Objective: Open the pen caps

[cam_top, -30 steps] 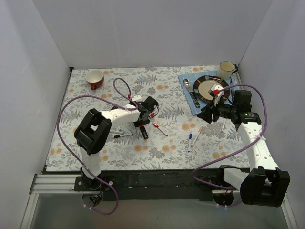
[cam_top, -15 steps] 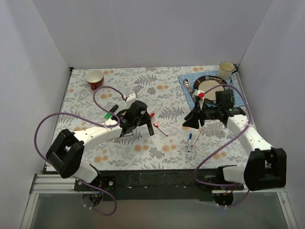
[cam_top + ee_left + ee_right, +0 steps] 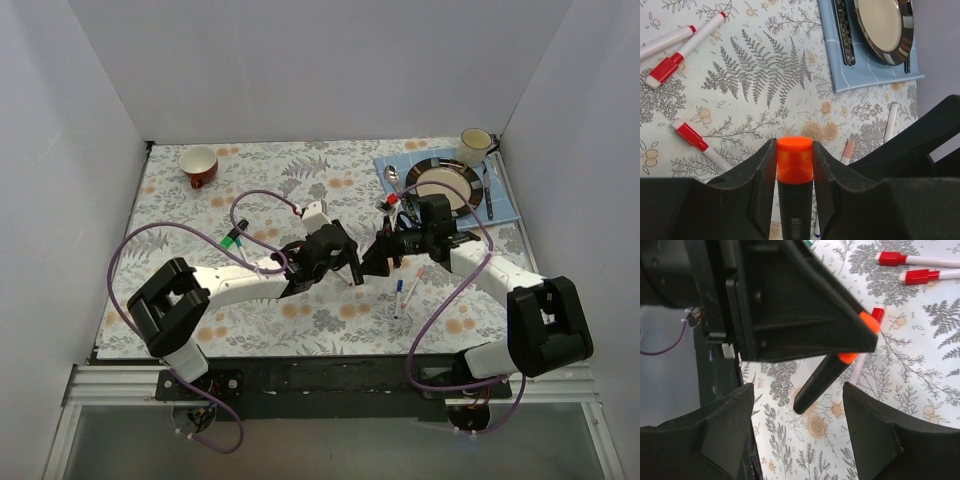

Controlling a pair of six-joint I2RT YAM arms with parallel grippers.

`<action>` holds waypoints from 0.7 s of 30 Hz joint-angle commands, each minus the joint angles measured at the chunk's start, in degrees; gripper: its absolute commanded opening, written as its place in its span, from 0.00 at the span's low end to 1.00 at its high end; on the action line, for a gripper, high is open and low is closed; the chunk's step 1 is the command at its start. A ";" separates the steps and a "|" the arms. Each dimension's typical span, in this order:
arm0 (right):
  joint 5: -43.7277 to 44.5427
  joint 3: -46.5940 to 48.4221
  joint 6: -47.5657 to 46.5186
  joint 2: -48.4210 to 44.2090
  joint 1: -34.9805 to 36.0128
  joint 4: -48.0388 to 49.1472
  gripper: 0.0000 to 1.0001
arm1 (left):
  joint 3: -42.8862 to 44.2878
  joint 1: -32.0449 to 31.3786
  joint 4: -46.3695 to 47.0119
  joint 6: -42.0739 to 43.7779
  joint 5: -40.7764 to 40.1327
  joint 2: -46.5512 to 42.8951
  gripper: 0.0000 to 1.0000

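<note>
My left gripper [image 3: 795, 150] is shut on a thick black-barrelled pen [image 3: 795, 210], with its jaws pinching the orange pen cap [image 3: 795, 165]. In the right wrist view the black barrel [image 3: 822, 377] slants down out of the left gripper's fingers [image 3: 805, 315], and orange shows at its top end [image 3: 869, 322]. My right gripper [image 3: 797, 397] stands open facing it, with the barrel's free end just beyond its jaws and untouched. From above, the left gripper [image 3: 348, 264] and right gripper [image 3: 374, 258] meet at mid-table. Thin white pens with red caps [image 3: 682, 50] [image 3: 920, 260] lie on the cloth.
Two more thin pens [image 3: 399, 296] lie in front of the right arm, and a green-capped one [image 3: 232, 240] lies at the left. A plate [image 3: 445, 185] and cutlery rest on a blue mat [image 3: 395, 205] at the back right, beside a cream mug [image 3: 474, 146]. A red cup [image 3: 199, 165] stands back left.
Both arms have swung in to the middle of the table and now face each other. The right gripper's jaws have spread wider. The left gripper still holds the orange-capped pen.
</note>
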 commanded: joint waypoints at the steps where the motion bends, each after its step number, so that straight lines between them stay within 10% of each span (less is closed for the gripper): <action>1: 3.21 -1.46 5.02 0.65 0.33 6.89 0.79 | 2.81 -1.61 1.16 -3.60 -5.43 0.19 0.06; 10: 6.55 -1.73 5.99 2.50 1.74 8.03 0.73 | 5.53 -3.81 -0.95 -10.10 -9.22 2.04 0.04; 13: 6.37 -1.99 6.43 2.41 1.74 8.56 0.60 | 6.59 -4.34 -1.56 -10.89 -9.39 2.92 0.04; 18: 6.46 -1.73 6.70 2.33 1.65 8.30 0.10 | 6.24 -4.60 -2.00 -12.57 -8.78 2.31 0.10; 21: 5.93 -1.55 6.35 2.06 1.65 7.86 0.01 | 4.92 -4.60 -2.01 -13.53 -8.78 0.55 0.35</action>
